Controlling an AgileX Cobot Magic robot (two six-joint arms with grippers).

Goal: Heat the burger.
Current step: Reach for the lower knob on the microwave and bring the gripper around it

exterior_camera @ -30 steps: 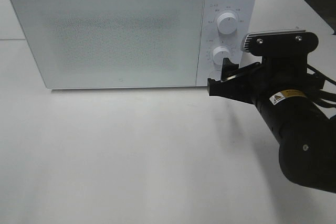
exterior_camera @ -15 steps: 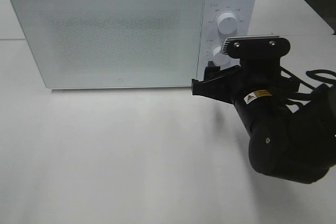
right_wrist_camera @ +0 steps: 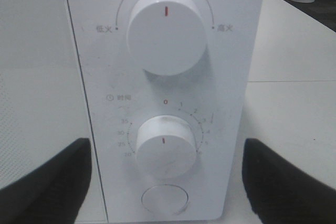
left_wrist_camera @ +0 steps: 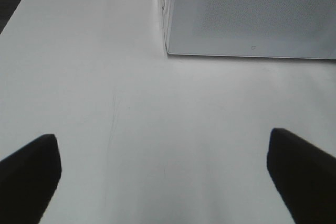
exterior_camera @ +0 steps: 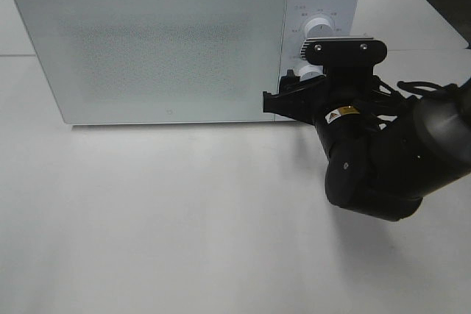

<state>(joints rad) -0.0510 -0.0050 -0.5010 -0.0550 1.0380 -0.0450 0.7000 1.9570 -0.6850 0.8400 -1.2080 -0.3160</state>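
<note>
Both right pincer (right_wrist_camera: pixel 167 182) tips (right_wrist_camera: pixel 47 182) flank the lower dial (right_wrist_camera: pixel 165 150); burger seemingly hidden.

Microwave (exterior_camera: pixel 162 42) sits on table (exterior_camera: pixel 147 218), far side; door (exterior_camera: pixel 154 49) left, control panel (right_wrist_camera: pixel 231 77) right. On panel: upper knob (right_wrist_camera: pixel 164 32) above lower knob (right_wrist_camera: pixel 165 148), button (right_wrist_camera: pixel 165 201) beneath. Right gripper (exterior_camera: pixel 283 97) just before panel. Left gripper (left_wrist_camera: pixel 165 177) over table, near of microwave's left corner.

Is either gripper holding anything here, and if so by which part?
Nothing is held. The right gripper stands open facing the timer knob of the microwave; the left gripper is open above the table.
</note>
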